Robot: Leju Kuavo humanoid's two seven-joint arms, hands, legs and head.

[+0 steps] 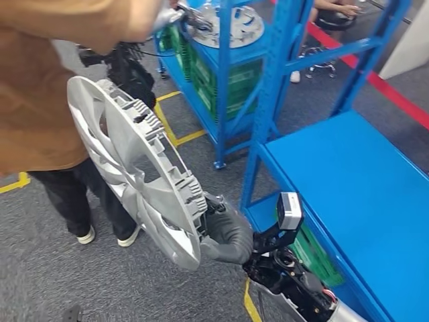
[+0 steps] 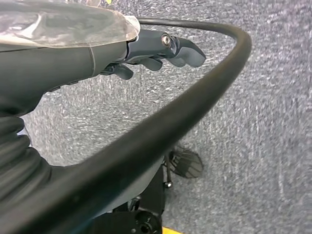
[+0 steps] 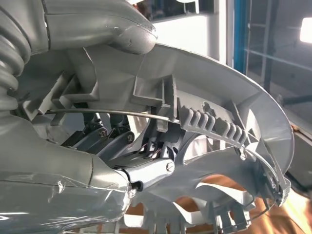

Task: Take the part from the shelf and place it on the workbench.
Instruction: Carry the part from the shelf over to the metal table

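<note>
Your right hand [image 1: 222, 236] grips the wheel cover [image 1: 137, 168] by its rim, so it travels tilted; your left hand [image 2: 162, 51] hangs with fingers apart, holding nothing.

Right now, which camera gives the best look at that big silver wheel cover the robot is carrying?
The head view: it shows nearly the whole wheel cover, tilted, its ribbed back side visible, held at its rim by the right hand. The right wrist view sees part of the rim, clips and spokes close up. The left wrist view looks at grey floor.
</note>
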